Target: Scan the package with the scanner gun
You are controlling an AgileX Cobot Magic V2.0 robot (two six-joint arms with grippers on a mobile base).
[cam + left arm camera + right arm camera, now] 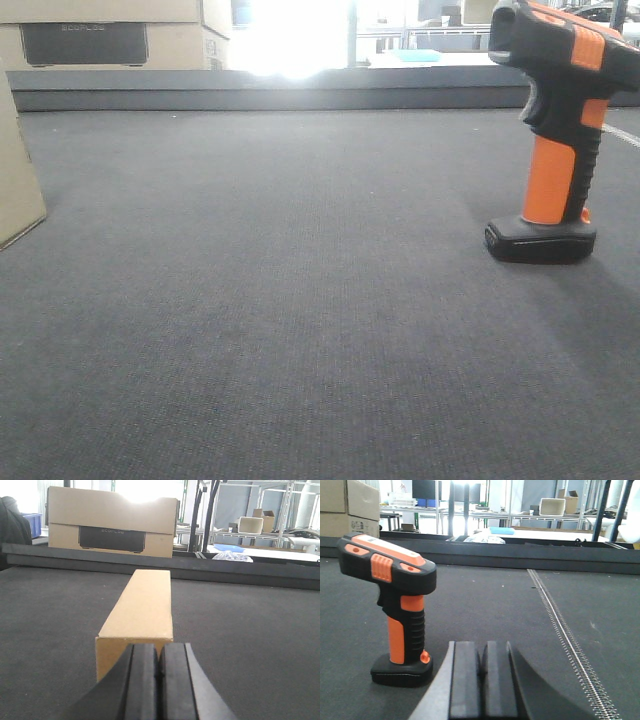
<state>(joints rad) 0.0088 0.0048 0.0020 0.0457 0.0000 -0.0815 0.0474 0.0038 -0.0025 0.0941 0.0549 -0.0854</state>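
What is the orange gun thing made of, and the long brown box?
The scanner looks like hard plastic, orange and matte black, with ribbed black grip parts that may be rubber. The box looks like plain cardboard: dull tan faces, sharp folded edges, no gloss.

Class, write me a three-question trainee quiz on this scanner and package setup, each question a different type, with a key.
1. True or false: the scanner gun stands upright on its base.
2. What lies directly ahead of the left gripper? A) long cardboard package B) blue bin C) scanner gun
3. Fill in: both the left and the right gripper are ____, holding nothing.

Key: 1 true; 2 A; 3 shut
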